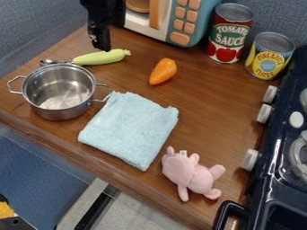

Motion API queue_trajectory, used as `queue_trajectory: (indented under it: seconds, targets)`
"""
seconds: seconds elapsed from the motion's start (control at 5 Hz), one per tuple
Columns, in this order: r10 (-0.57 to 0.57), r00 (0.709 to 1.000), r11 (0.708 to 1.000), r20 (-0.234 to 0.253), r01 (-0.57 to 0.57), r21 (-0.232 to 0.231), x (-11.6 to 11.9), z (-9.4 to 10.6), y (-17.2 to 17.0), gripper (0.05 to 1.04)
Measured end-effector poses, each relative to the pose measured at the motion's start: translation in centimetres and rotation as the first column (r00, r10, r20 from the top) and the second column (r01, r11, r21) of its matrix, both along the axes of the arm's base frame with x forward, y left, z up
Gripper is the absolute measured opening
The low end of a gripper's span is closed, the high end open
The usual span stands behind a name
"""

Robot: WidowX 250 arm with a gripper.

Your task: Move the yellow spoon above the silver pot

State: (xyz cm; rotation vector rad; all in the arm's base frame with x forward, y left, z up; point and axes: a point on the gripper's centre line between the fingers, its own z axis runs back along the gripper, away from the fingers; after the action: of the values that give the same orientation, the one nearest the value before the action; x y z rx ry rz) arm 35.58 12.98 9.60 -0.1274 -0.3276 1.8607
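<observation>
We're seeing spoon lying on counter just behind pot, metal end by far rim; we can't tell if they're touching. Gripper is hanging nr spoon's handle, not gripping it; we can't tell if it's wide or narrow. Cloth is lying R of pot, pepper resting behind cloth, pink toy lying nr cloth's front corner. Microwave is standing at back w/ red can & yellow can to R; stove is lining R edge.
</observation>
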Motion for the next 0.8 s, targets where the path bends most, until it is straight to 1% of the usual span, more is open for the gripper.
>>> queue_trajectory:
  seconds: [0.2, 0.4, 0.6, 0.8]
  targets:
    - [0.118, 0.991, 0.992, -0.062, -0.121, -0.041, -0.1, -1.4, 0.7, 1.000]
    - [0.216, 0.972, 0.974, -0.096, -0.221, -0.045, -0.2, -2.2, 0.9, 0.950]
    - [0.239, 0.960, 0.966, -0.147, -0.251, -0.068, 0.0, -3.6, 0.3, 0.667]
    - [0.229, 0.962, 0.968, -0.151, -0.241, -0.066, 0.2, -3.8, -0.2, 0.403]
